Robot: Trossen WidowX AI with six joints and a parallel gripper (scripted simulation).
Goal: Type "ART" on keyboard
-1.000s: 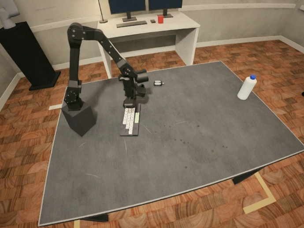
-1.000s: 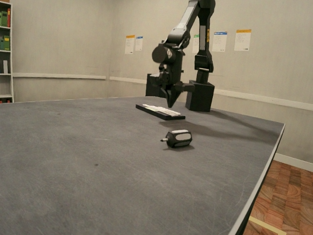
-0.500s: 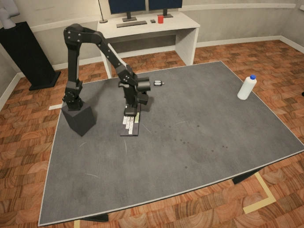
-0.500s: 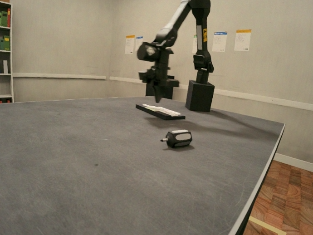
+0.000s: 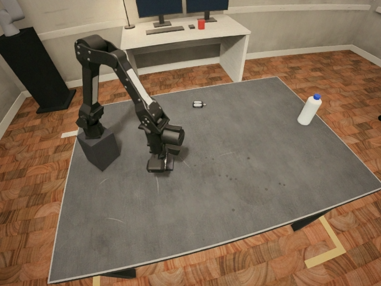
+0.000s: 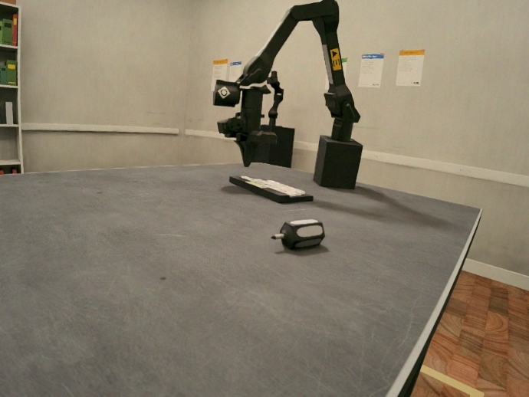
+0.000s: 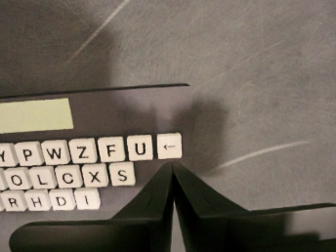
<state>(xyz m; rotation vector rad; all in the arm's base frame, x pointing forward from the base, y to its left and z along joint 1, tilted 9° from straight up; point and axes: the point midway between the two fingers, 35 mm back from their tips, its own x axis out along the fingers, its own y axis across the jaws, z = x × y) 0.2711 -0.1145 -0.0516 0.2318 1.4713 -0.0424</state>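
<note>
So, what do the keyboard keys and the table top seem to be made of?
The keys look like matte off-white plastic: square caps with rounded corners and black printed letters. The keyboard body looks like dark matte plastic. The table top looks like grey stone or laminate, dull, with pale scratches; which one is unclear.
</note>
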